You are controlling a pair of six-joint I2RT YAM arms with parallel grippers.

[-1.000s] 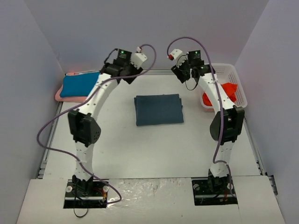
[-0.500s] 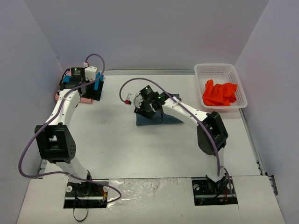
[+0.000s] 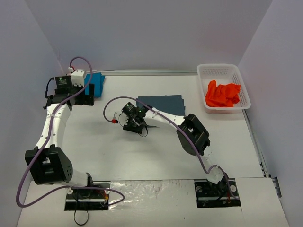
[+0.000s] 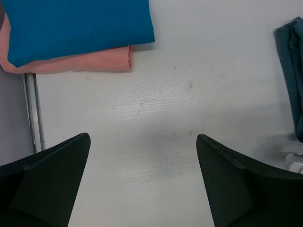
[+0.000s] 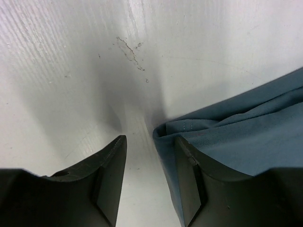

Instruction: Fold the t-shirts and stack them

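The dark slate t-shirt (image 3: 163, 103) lies folded at the table's middle back. My right gripper (image 3: 135, 124) is low at its near left corner. In the right wrist view the gripper (image 5: 149, 184) is open a narrow gap over bare table, and one finger (image 5: 191, 189) rests against the shirt's corner (image 5: 236, 137). My left gripper (image 3: 78, 92) is open and empty (image 4: 142, 189) just in front of the folded teal-blue shirt (image 4: 75, 26), which lies on the pale pink shirt (image 4: 80, 62). The orange-red shirt (image 3: 222, 94) lies crumpled in the basket.
The white lattice basket (image 3: 221, 70) stands at the back right. A metal rail (image 4: 32, 113) runs along the table's left edge beside the stack. Grey walls close in the back and both sides.
Both arms have come down from the back. The left has swung to the teal and pink stack. The right has crossed the slate shirt to its near left corner.
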